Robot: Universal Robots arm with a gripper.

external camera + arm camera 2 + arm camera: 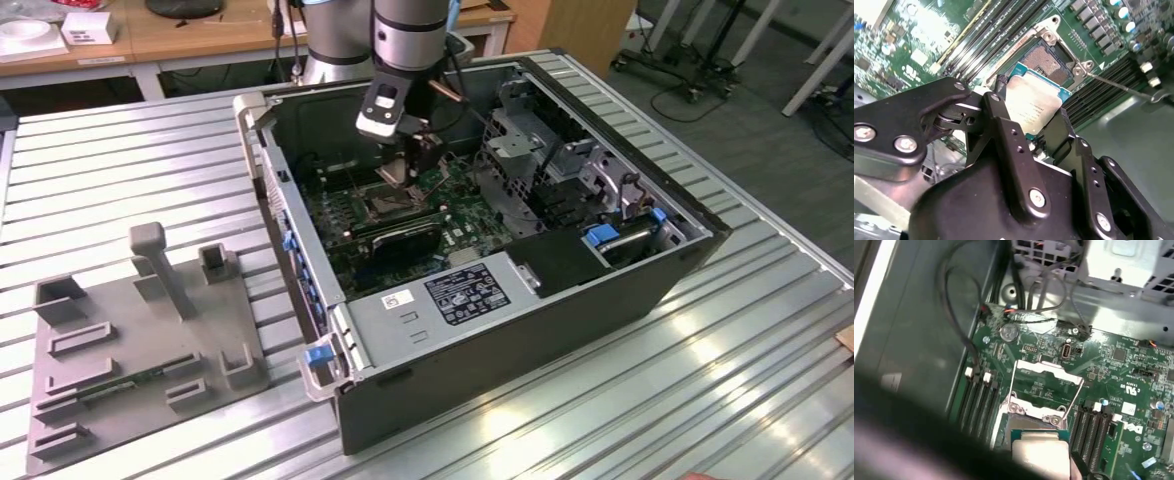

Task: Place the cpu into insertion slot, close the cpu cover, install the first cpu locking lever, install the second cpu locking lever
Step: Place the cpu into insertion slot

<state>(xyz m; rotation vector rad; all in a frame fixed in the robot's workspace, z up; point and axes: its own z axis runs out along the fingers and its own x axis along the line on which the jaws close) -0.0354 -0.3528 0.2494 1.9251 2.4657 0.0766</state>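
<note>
My gripper [1029, 111] is shut on the cpu [1035, 104], a small silver-topped chip with a teal edge, gripped by two opposite sides. The chip hangs tilted just above the insertion slot [1046, 61], whose dark centre and silvery rim lie bare beyond it. In the first wrist view the cpu [1040, 449] sits in front of the cpu cover [1048, 369], which stands flipped open with the green board showing through its window. A thin locking lever [1119, 85] sticks out beside the slot. In the exterior view the gripper [408, 172] reaches down into the case over the insertion slot [380, 207].
Long black memory slots [1004, 35] flank the socket on both sides. The open computer case [681, 270] walls in the board, with a metal drive cage [534, 150] and loose cables [959, 305] close by. A grey fixture plate [134, 350] lies on the table at the exterior view's left.
</note>
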